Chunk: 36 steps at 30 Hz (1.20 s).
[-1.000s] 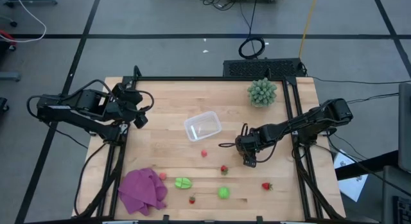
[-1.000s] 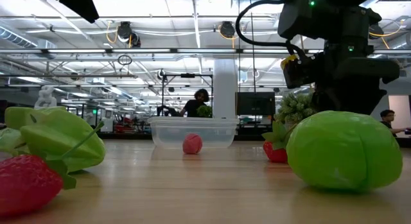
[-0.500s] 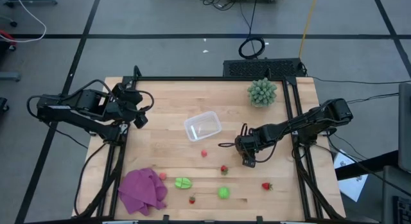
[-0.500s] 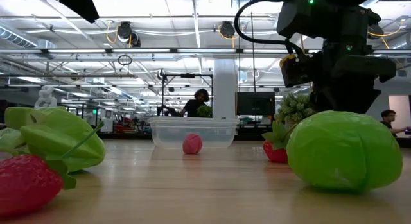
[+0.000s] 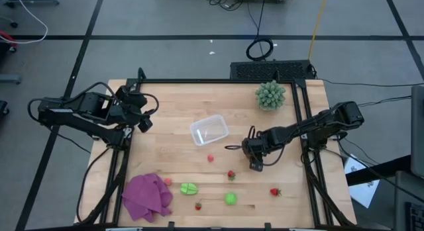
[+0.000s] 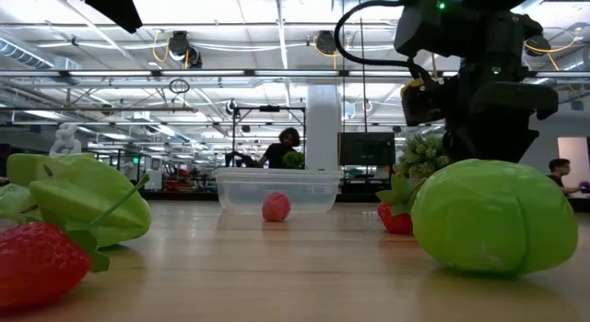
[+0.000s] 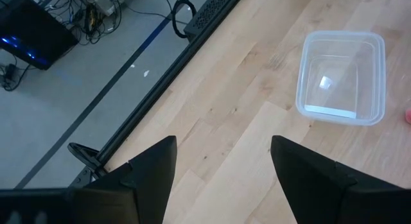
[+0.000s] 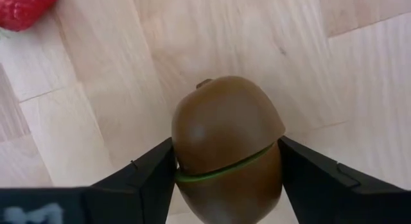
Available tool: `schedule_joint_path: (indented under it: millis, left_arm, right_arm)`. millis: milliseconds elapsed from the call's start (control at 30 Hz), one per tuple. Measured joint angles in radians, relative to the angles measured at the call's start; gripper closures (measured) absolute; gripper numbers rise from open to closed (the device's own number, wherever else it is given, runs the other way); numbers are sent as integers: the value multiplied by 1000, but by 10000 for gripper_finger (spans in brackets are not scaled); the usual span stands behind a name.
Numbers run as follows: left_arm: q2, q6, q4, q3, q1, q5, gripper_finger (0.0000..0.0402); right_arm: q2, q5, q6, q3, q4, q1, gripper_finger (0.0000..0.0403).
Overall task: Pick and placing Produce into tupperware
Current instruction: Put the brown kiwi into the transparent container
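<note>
Right gripper (image 8: 226, 169) pinches the brown fruit (image 8: 226, 147); pick step. Next you lift, carry to the container (image 5: 209, 130). Left gripper (image 7: 221, 166) spread.

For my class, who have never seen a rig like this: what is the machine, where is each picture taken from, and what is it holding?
Two robot arms work at a wooden table. One camera looks down from above, one sits at table height, and one rides on each wrist. The right gripper has closed on a brown toy kiwi. The left gripper waits open at the left edge. A clear tupperware lies empty; strawberries, green pieces, a purple cloth and a spiky plant lie around.
</note>
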Motion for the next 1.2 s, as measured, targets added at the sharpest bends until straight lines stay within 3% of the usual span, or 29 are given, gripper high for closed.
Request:
schedule_joint_path:
  millis: [500, 967, 1200]
  left_arm:
    - [0, 0, 0, 0, 0, 0, 144]
    - [0, 0, 0, 0, 0, 0, 144]
    - [0, 0, 1, 0, 0, 0, 144]
  right_arm:
    - [-5, -2, -70, 85, -22, -34, 166]
    - [-5, 1, -333, 313, -25, -163, 162]
    - [2, 1, -466, 374, 113, -214, 162]
